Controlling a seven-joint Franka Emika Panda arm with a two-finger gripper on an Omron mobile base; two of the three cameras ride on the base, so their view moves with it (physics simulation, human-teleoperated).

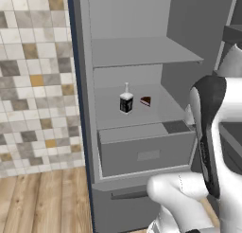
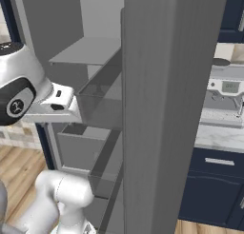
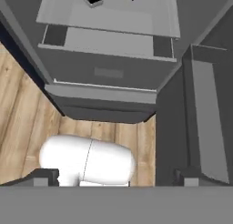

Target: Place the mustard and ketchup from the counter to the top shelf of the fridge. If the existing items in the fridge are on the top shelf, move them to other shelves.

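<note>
Fridge (image 1: 85, 132) stands open beside the tiled wall (image 1: 33, 80); top shelf (image 1: 142, 52) bare across its whole width; on the shelf below, the dark bottle (image 1: 126, 99) stands upright at left, the cake wedge (image 1: 145, 102) just beside it at right, the two apart and both set towards the back; grey drawer (image 1: 146, 151) beneath, closed. Open fridge door (image 2: 167, 109) stands at the right edge, its racks edge-on; table (image 2: 221, 135) beyond it, marble over navy drawers. Fingers (image 3: 116, 178) released, spread wide, grasping nothing, about level with the middle shelf before the open fridge, over the wooden floor (image 3: 27, 127).
</note>
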